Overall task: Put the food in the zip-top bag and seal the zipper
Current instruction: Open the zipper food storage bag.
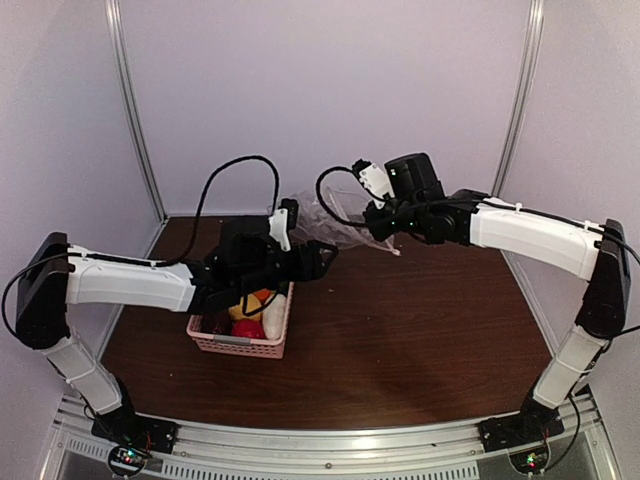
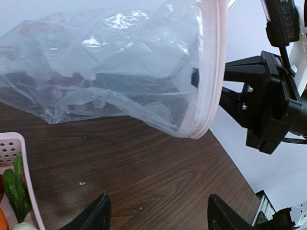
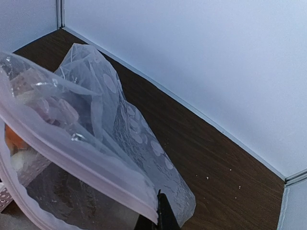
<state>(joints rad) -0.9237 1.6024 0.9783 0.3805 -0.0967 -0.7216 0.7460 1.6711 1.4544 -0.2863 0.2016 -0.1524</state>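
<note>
Basket (image 1: 240, 338): pink lattice, on the table (image 1: 420, 320) under the left forearm; the landmark for every line below.
Food (image 1: 255, 312): all in the basket. Yellow and red round pieces show from above. The left wrist view catches green leaves (image 2: 14, 187) at the basket's rim (image 2: 21, 143), with a bit of orange and white beside them.
Bag (image 1: 325, 222): clear, crinkly, with white dots (image 3: 120, 120). It is beyond the basket and to its right, lifted at the mouth. Nothing can be seen inside it. I cannot tell whether its far end rests on the table.
Zip strip (image 2: 215, 72): pale pink, along the bag's raised mouth (image 3: 72, 153), on the side away from the basket.
Left claw (image 2: 158, 206): wide, nothing between its fingers. It is over the table just past the basket's far right corner (image 1: 325, 255), pointing at the bag.
Right claw (image 1: 378, 228): pinched on the bag's mouth edge at the strip (image 3: 160, 218), well right of the basket and above the table.
</note>
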